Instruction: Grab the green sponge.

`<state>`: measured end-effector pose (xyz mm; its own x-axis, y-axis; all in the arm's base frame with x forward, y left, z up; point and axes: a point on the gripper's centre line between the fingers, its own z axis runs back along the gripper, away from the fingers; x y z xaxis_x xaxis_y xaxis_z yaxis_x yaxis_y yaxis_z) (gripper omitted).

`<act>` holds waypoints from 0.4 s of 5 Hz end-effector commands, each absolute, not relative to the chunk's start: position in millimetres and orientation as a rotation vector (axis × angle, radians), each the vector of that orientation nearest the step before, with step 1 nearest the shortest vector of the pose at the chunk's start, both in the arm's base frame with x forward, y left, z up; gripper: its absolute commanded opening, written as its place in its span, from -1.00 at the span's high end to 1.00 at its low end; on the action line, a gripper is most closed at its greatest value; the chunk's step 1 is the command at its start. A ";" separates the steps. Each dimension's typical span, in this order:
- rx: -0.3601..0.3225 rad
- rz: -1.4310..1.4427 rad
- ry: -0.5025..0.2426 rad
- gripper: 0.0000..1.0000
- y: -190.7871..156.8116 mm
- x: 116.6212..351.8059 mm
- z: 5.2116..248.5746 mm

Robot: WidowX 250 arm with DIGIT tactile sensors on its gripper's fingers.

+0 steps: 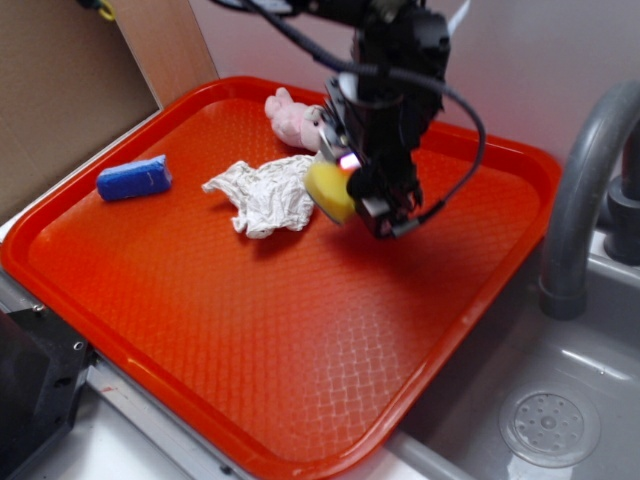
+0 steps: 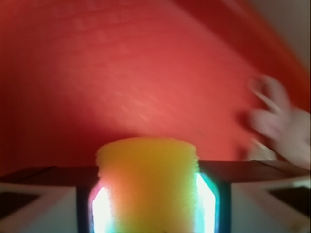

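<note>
Gripper [image 1: 352,195]: closed on the green sponge [image 1: 330,190], a finger pressed to each side, held above the middle of the red tray [image 1: 300,330].
White rag [image 1: 263,193]: crumpled, tray centre, just beside the sponge.
Blue block [image 1: 134,178]: near the tray's left edge.
Pink soft toy [image 1: 293,118]: by the far edge.

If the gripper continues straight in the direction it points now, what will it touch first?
Probably the bare floor of the red plastic tray. The gripper, its jaws shut on the yellow foam sponge, points down at the tray. In the wrist view only red surface lies ahead; the pink soft toy sits off to one side. Depth is uncertain.
</note>
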<state>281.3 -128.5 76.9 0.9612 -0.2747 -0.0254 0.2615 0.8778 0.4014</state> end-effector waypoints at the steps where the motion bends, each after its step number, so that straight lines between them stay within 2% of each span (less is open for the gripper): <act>1: 0.392 -0.020 -0.092 1.00 -121.3 249.3 164.7; 2: 0.269 -0.044 -0.106 1.00 -99.7 226.2 189.2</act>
<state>227.2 -100.3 178.2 0.9962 -0.0646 0.0589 0.0455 0.9585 0.2816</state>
